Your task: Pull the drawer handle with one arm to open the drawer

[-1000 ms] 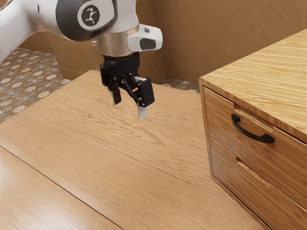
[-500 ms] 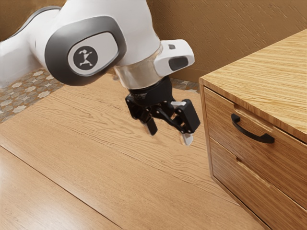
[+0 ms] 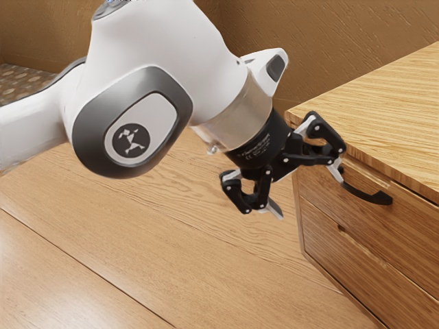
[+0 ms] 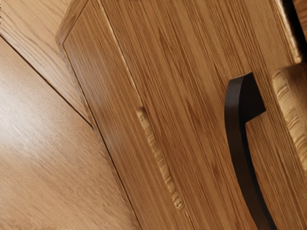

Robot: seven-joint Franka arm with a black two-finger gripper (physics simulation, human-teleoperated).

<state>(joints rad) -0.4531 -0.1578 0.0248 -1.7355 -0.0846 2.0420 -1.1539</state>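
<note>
The gripper (image 3: 306, 191) lies tilted on its side at the cabinet's (image 3: 384, 103) front corner nearest the arm, its fingers spread wide with nothing between them; it has hold of nothing. The black drawer handle (image 3: 363, 194) sits on the top drawer (image 3: 405, 233), toward that same corner and just under the cabinet's top edge; the upper fingertip (image 3: 337, 171) is right beside the handle's near end, though I cannot tell whether it touches. Seen from the hand, the handle (image 4: 242, 143) is a dark bow standing clear of the drawer front (image 4: 182, 96). The top drawer's front looks flush with the lower drawer (image 3: 343, 267) beneath it, so I judge it not yet opened. This is the approach step, I'd say. Next, the fingers need to straddle the bar near its middle, close on it, then draw straight out from the cabinet's face over the wooden tabletop (image 3: 137, 240); a skewed pull might slip off.
</note>
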